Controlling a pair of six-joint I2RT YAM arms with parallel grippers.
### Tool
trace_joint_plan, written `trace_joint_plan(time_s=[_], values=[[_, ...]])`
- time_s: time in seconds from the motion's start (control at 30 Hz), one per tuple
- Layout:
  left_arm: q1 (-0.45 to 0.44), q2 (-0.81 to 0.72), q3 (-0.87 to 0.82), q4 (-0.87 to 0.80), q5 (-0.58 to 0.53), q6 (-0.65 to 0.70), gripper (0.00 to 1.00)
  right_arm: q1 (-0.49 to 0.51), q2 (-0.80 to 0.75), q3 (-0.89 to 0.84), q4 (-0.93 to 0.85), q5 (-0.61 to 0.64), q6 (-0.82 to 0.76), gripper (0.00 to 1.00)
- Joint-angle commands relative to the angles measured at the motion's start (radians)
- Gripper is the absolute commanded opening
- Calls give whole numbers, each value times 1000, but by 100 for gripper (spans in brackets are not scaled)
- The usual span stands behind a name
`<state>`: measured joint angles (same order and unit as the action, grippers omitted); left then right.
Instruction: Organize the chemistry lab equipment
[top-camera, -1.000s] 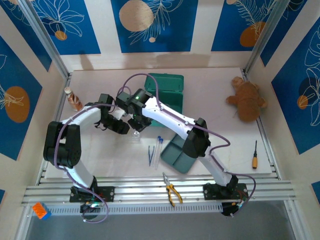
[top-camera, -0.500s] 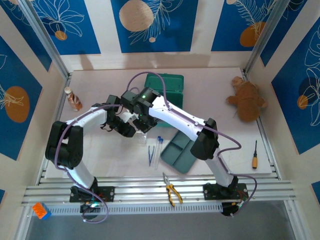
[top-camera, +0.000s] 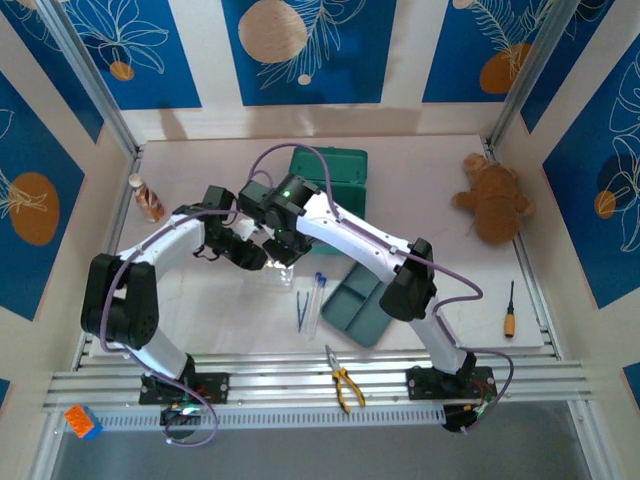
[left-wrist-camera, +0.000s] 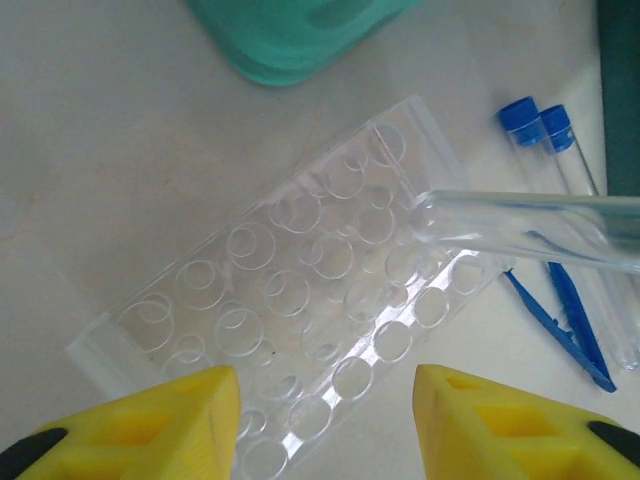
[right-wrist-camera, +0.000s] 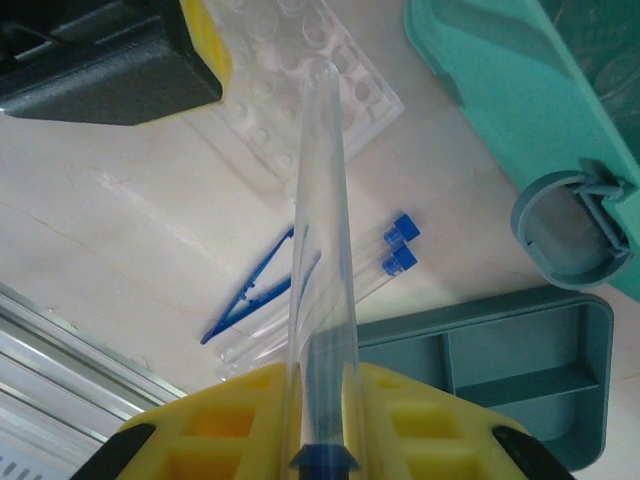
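Entry, both arms mid-surface.

Right end effector (right-wrist-camera: 322, 385): closed on a clear test tube (right-wrist-camera: 318, 250). The yellow fingers (right-wrist-camera: 225, 420) clamp it near its blue-capped end, and the bare rounded end points away from the wrist, slanting down toward the tube rack (left-wrist-camera: 300, 290).

From the left wrist camera I see that rounded end come in from the right. It sits over the holes near the rack's end, the end nearest the loose tubes. I cannot tell whether the tip has entered a hole or only hangs above one.

Left end effector (left-wrist-camera: 327, 400): jaws apart, nothing clamped between them. It stands over the near part of the rack, one finger to each side. I cannot tell whether the tips touch the plastic.

The rack lies flat on the pale surface (left-wrist-camera: 120, 150), set diagonally, and every hole I can see is vacant.

Two more blue-capped tubes (left-wrist-camera: 545, 135) lie side by side on the surface just beyond the rack's right end. A pair of blue tweezers (left-wrist-camera: 560, 310) lies beside them. A teal tray (right-wrist-camera: 480, 360) sits close to the right of those tubes.
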<state>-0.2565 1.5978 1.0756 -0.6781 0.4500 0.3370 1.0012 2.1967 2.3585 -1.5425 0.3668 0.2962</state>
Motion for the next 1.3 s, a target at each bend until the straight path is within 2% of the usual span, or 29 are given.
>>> trace_joint_plan(time_s=[0.0,0.27,0.37,0.47,0.9,1.27], values=[[20,-47,48,-41,63,3,49,-12,47,37,-40,-3,-2,21],[132,-25,26,-12,39,0,50,-26,44,31,-57,-5,0,21],[149,-22,30,-17,85,-14,50,-24,26,19,-38,-33,-2,20],[148,-11,42,-13,114,-43,50,-18,3,4,-8,-64,-6,20],[104,33,96,-51,80,-58,50,24,9,100,69,-142,-28,20],[27,13,63,-66,70,-47,50,11,15,138,113,-106,4,20]])
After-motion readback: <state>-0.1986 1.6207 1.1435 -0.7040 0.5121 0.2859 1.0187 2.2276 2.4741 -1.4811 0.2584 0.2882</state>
